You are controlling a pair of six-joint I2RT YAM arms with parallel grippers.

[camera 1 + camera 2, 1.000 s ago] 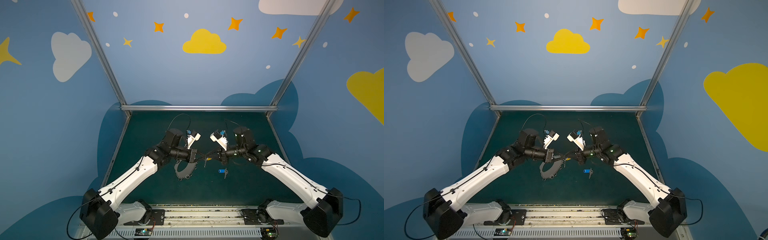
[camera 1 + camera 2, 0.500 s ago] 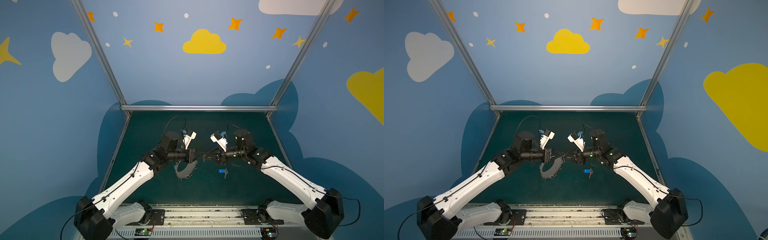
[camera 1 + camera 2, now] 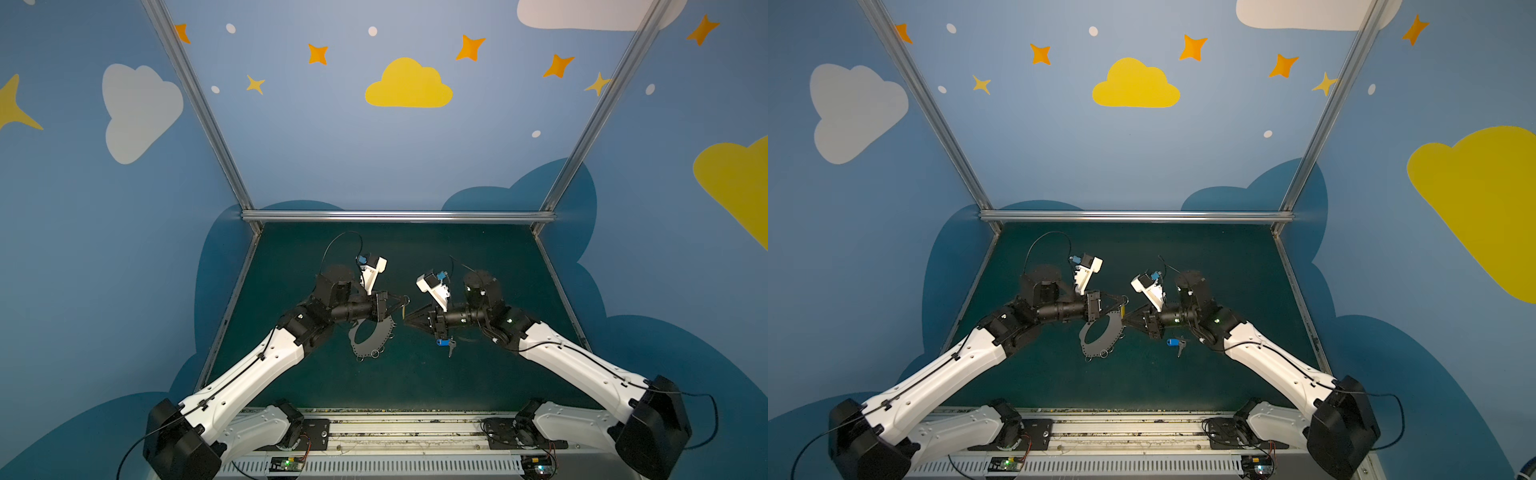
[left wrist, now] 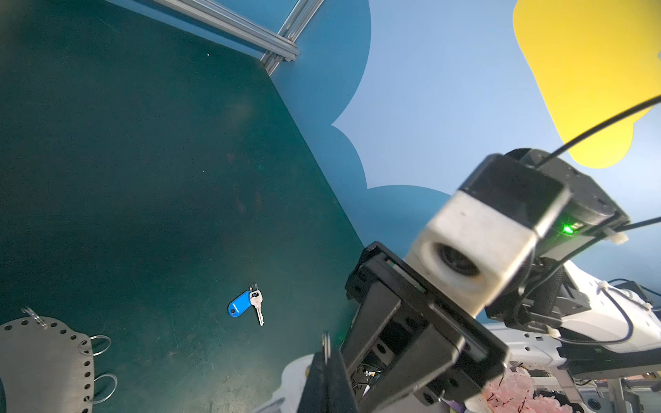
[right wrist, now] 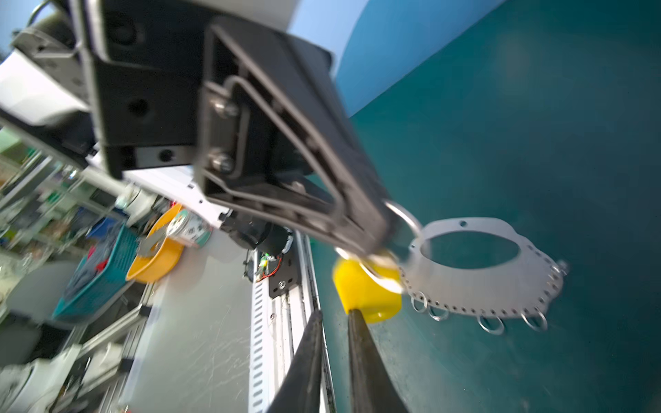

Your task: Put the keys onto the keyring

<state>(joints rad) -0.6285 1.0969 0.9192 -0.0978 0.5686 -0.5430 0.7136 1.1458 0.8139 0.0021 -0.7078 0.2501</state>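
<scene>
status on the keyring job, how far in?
Done: nothing yet; the keyring lies flat, its visible split rings empty. In hand: the left gripper is shut on the yellow-tagged key, beside the keyring; the right gripper, slightly open, is close to it. Left: ring that key, then the blue-tagged key lying loose on the table.

Top views are looking down from six o'clock; my wrist views are closely facing each other, sharing the keyring (image 5: 475, 282).
</scene>
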